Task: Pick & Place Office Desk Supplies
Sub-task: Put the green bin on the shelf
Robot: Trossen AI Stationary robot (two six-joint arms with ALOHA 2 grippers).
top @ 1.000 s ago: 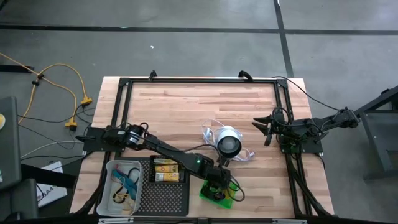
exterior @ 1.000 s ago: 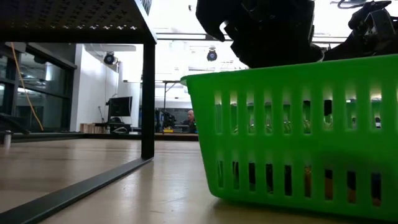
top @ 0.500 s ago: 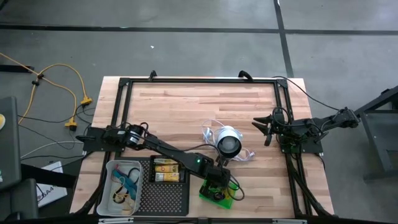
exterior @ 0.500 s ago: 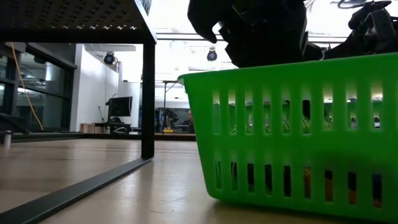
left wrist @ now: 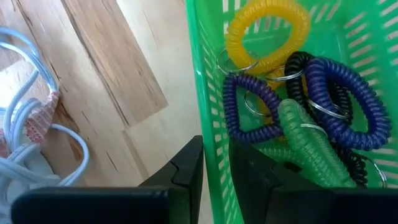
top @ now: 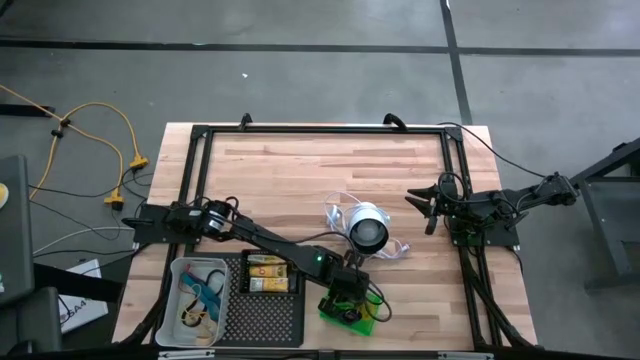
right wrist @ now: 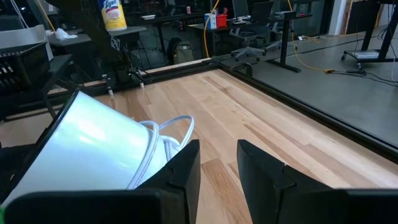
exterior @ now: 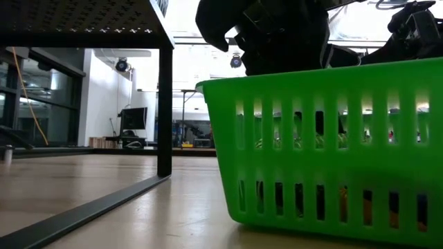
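Your left gripper [left wrist: 214, 171] straddles the wall of the green slotted plastic basket [left wrist: 205, 93], jaws not yet shut on it. Coiled plastic loops [left wrist: 292, 99] lie inside — sorted. Right gripper [top: 428, 208], beyond the basket, stands part-open, empty.

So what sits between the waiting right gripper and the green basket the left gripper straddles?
In the high view, the round white-and-black object with its white cord lies between the right gripper and the green basket, whose wall the left gripper straddles.

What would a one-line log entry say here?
left gripper: part-open astride green basket wall | coil loops: inside basket | right gripper: waiting, table's right side
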